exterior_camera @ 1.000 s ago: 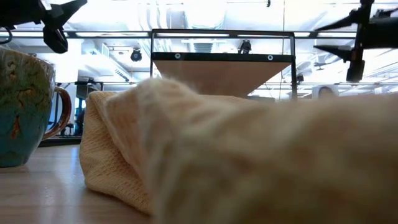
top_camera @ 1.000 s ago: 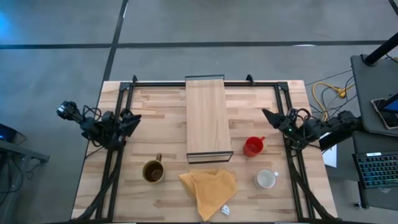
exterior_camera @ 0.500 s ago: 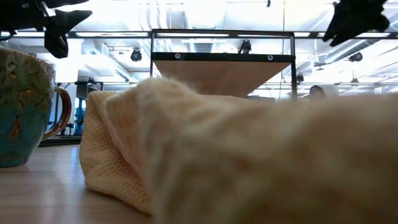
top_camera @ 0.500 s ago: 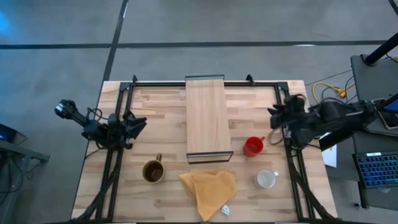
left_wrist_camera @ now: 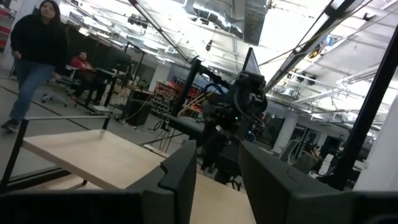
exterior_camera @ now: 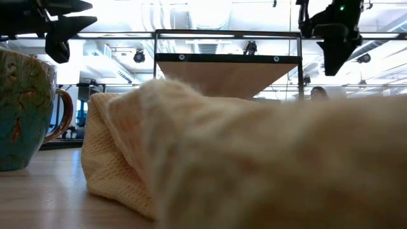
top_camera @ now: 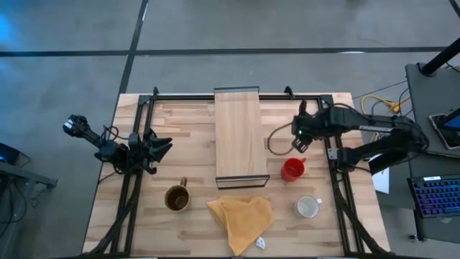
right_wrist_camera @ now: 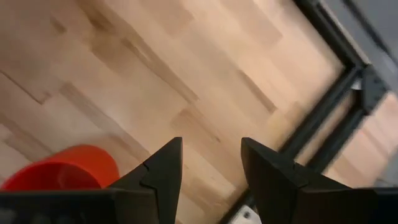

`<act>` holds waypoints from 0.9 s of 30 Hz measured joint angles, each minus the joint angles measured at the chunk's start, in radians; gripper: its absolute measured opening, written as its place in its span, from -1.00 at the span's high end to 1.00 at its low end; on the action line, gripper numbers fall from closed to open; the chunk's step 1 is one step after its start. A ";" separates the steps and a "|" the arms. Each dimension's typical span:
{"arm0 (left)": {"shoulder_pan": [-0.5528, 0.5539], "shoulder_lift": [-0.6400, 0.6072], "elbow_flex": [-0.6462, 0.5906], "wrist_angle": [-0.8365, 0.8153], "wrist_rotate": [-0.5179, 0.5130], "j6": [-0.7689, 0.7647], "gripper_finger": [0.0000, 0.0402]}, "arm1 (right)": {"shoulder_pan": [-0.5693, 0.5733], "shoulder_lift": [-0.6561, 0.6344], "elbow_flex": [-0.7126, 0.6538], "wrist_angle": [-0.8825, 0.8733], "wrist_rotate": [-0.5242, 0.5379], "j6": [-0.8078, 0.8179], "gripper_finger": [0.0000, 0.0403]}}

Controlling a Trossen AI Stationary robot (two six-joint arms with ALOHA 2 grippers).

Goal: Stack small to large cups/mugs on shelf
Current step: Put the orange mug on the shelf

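The red mug [top_camera: 292,170] stands on the table right of the shelf [top_camera: 237,137], a light-wood board on a dark frame. The white mug [top_camera: 307,207] stands near the front right. The brown mug [top_camera: 177,198] stands front left and looms at the left of the low view [exterior_camera: 22,108]. My right gripper [top_camera: 297,142] is open, points down and hovers just beyond the red mug's far side; the mug's rim shows in the right wrist view [right_wrist_camera: 56,171]. My left gripper [top_camera: 162,146] is open and empty, level, near the table's left edge.
A crumpled yellow cloth [top_camera: 241,219] lies at the front middle, just before the shelf's near end, and fills most of the low view [exterior_camera: 241,159]. A dark metal frame [top_camera: 327,108] runs along the table's edges. People show in the room behind, in the left wrist view [left_wrist_camera: 34,56].
My right gripper has come down a little, tipped from level to pointing down, and now hangs just beyond the red mug. My left gripper has crept a little toward the table's right. The mugs, the shelf and the cloth have not moved.
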 joint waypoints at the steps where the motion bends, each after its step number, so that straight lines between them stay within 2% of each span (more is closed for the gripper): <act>1: 0.000 0.000 0.000 0.000 0.000 0.000 0.46 | -0.022 -0.013 -0.003 0.008 -0.009 -0.008 0.22; 7: 0.000 0.005 -0.001 0.001 0.000 0.000 0.46 | -0.065 -0.102 0.014 0.009 -0.009 0.007 0.22; 9: 0.000 0.007 -0.002 -0.001 0.001 0.000 0.46 | -0.065 -0.111 0.017 0.009 -0.038 0.009 0.22; 17: 0.000 0.005 -0.002 0.000 0.001 0.000 0.46 | -0.058 -0.025 -0.070 0.005 -0.174 -0.006 0.22; 24: 0.000 0.006 -0.002 0.000 0.001 0.000 0.46 | -0.012 -0.003 -0.101 0.023 -0.286 0.050 0.20; 27: 0.000 0.006 -0.002 0.000 0.001 0.000 0.46 | 0.026 0.019 -0.123 0.036 -0.295 0.077 0.13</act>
